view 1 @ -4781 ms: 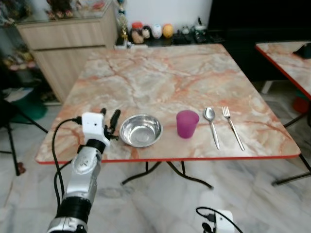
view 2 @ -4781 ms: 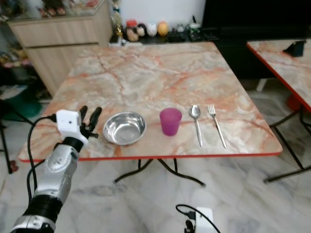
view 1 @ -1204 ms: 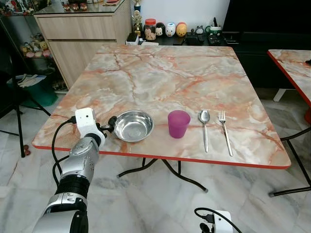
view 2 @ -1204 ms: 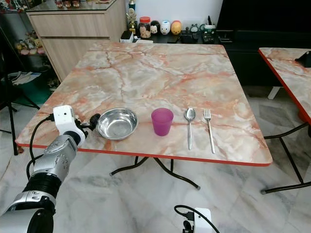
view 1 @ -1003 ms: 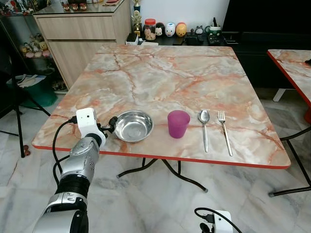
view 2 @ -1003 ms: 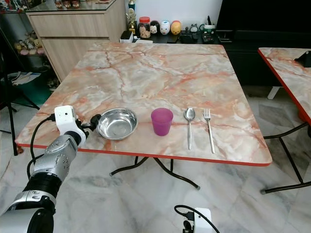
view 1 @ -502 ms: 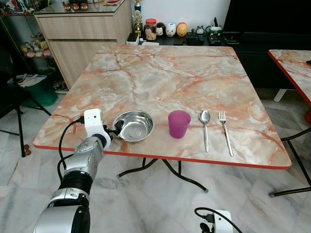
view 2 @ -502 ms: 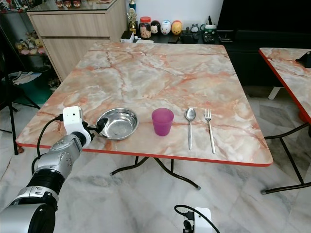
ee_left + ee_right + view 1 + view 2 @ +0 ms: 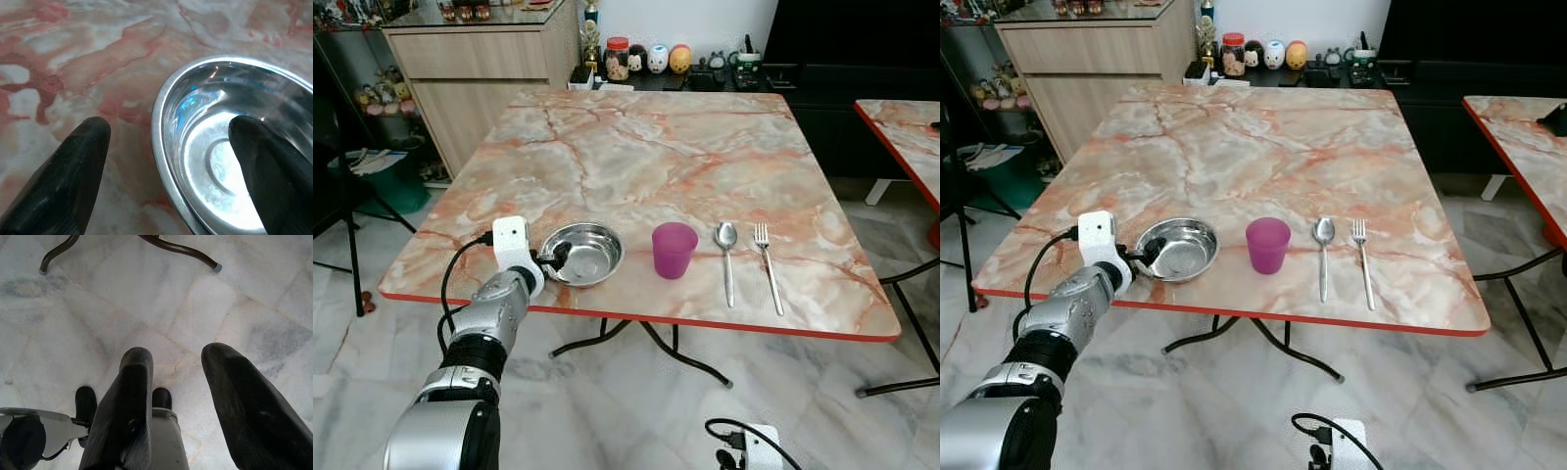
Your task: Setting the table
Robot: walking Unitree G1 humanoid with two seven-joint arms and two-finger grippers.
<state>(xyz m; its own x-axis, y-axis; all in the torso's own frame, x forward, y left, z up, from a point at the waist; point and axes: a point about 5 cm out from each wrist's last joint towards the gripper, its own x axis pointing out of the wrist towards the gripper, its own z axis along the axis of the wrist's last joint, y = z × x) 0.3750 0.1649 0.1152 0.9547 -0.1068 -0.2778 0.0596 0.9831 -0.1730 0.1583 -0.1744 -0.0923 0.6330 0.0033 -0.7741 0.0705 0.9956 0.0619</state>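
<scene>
Left eye view shows my left gripper [image 9: 558, 260] at the left rim of the steel bowl [image 9: 585, 253], fingers spread: one finger [image 9: 73, 181] outside on the marble table [image 9: 656, 157], the other inside. Right of my gripper stand the purple cup [image 9: 674, 250], spoon [image 9: 726, 260] and fork [image 9: 768, 264]. My right gripper [image 9: 178, 406] hangs over the floor, fingers apart.

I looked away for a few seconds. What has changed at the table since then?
The left gripper has come down at the steel bowl and now straddles its left rim, fingers open, not yet closed. The bowl, purple cup, spoon and fork kept their places.
</scene>
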